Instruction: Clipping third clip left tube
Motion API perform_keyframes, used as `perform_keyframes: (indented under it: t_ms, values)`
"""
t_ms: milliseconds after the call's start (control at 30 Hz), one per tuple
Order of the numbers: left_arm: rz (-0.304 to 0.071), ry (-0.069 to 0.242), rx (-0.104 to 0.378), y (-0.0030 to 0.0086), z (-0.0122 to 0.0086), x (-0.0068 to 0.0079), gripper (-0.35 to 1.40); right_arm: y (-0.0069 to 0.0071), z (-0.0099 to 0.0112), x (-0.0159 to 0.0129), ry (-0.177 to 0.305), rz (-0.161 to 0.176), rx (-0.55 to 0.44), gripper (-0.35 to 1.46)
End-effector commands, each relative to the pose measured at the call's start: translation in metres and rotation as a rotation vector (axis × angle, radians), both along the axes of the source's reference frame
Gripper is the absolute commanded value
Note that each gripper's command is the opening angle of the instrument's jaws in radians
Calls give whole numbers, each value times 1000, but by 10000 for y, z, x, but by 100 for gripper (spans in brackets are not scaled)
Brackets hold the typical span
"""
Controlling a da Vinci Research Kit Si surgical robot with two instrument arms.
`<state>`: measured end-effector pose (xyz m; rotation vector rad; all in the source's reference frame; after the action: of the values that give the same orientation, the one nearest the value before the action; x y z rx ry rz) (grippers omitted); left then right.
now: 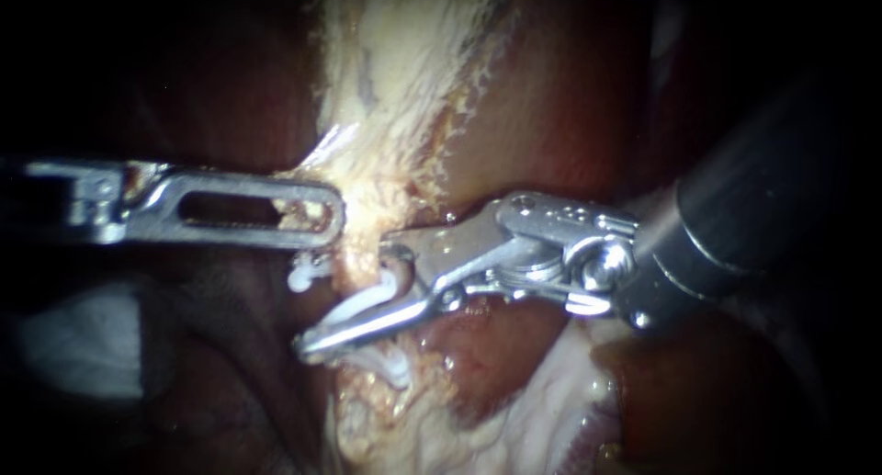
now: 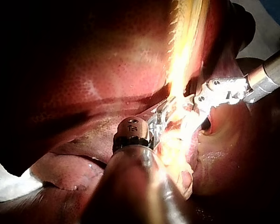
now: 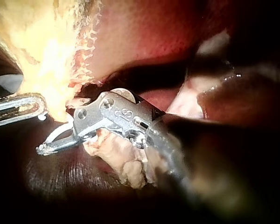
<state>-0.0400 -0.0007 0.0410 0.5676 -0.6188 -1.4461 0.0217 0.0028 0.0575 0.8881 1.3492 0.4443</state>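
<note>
A pale tube [image 1: 360,254] runs down the middle of the endoscope view, out of yellowish-white tissue [image 1: 395,80]. My right instrument [image 1: 354,300] comes in from the right, and its jaws hold a white clip [image 1: 367,299] across the tube. Its lower jaw reaches past the tube's left side. The end of the clip's other arm sits just above on the left, and a second white clip lies below. My left instrument [image 1: 317,216] has a slotted jaw and is shut on the pale tissue beside the tube. In the right wrist view, the right instrument's jaws [image 3: 49,142] stand apart.
Dark red liver [image 1: 551,117] lies on the right of the pale strip and dark tissue on its left. Whitish tissue [image 1: 542,420] lies below the right instrument's wrist. A pale gauze-like patch [image 1: 83,346] shows at the lower left.
</note>
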Motion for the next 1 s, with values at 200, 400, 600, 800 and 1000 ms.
perform_keyframes:
  t_ms: [200, 400, 600, 800, 1000]
  values:
    - [0, 0, 0, 0, 0, 1, -35, 2, 3, -2, -1, 1, 1, 54]
    - [1, 0, 0, 0, 0, 1, -35, 5, 4, -5, -2, 2, 3, 53]
    - [1, -1, 0, 0, 0, 1, -35, 4, 4, -7, -5, 0, 14, 46]
    - [1, -1, 0, 0, 0, 1, -35, 2, 4, -19, -4, -5, 19, -35]
    - [1, -1, 0, 0, 0, 1, -35, 1, 7, -22, -21, 1, 44, -35]
